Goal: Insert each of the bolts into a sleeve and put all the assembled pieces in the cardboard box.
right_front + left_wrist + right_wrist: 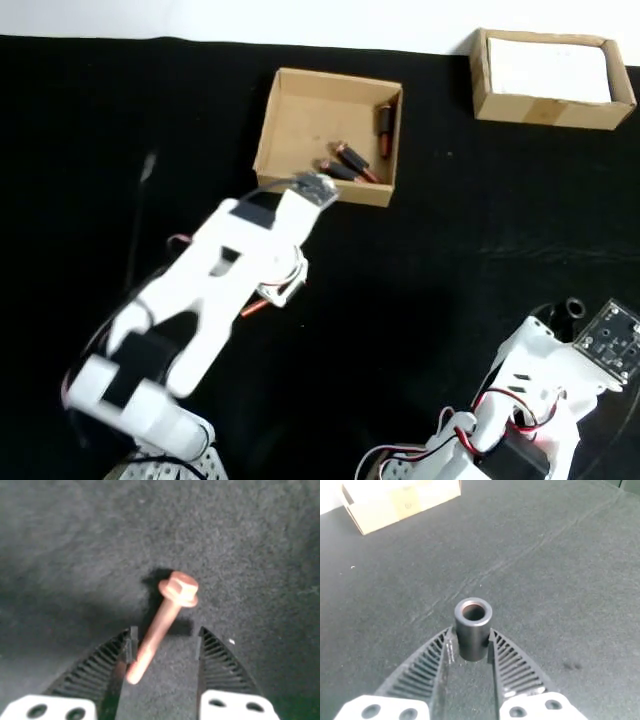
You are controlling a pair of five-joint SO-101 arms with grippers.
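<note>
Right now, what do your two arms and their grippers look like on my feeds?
The left arm and right arm are white shells with black motor blocks and loose red, black and white cables. The left gripper and right gripper have black ribbed, tapering fingers on white mounts with round holes.

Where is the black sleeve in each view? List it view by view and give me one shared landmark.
High view: black sleeve at lower right, in the right gripper.
Right wrist view: it is clamped between the right gripper's fingers, open end visible.
Left wrist view: a copper bolt against black cloth instead.
Shared landmark: white-lined cardboard box, top right in high view, beyond the sleeve in right wrist view.
</note>
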